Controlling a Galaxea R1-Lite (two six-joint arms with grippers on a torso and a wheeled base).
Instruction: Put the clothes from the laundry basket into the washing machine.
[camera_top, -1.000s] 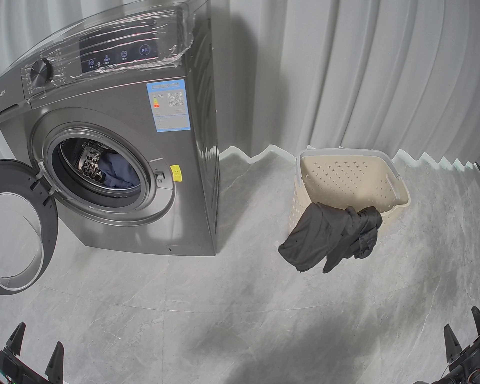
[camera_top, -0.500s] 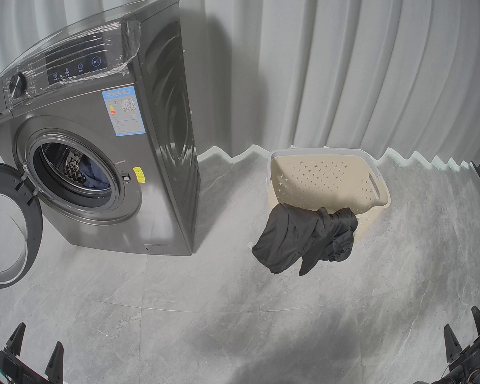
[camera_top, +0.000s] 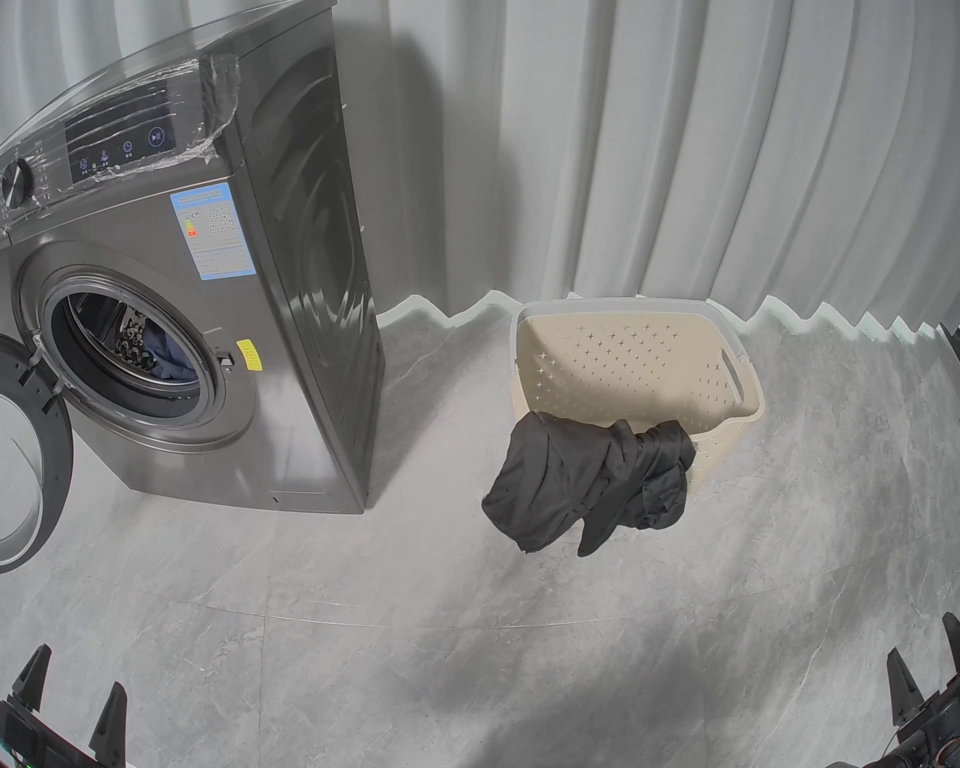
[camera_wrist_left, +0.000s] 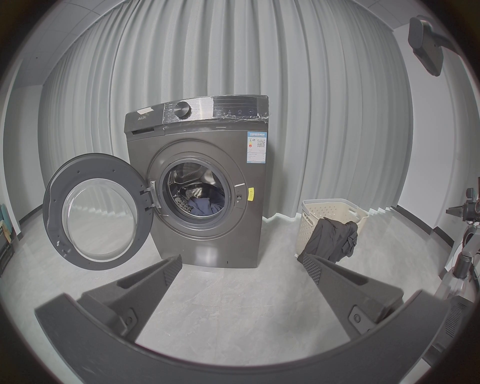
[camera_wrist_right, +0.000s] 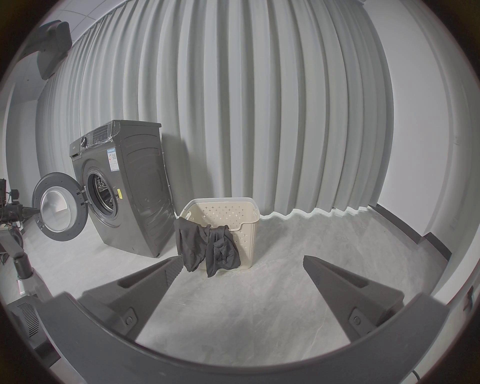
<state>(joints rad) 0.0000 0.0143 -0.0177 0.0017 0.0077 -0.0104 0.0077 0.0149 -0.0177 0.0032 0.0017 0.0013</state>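
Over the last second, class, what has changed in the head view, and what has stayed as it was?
The whole robot moved to the right: the washing machine and laundry basket slid together toward the picture's left. Nothing was grasped or released. The black garment still hangs over the basket's front rim, the door stays open, and both the left gripper and right gripper remain open and empty.

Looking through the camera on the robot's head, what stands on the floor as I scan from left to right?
Open round door → washing machine → laundry basket, with dark clothes draped over its front rim.
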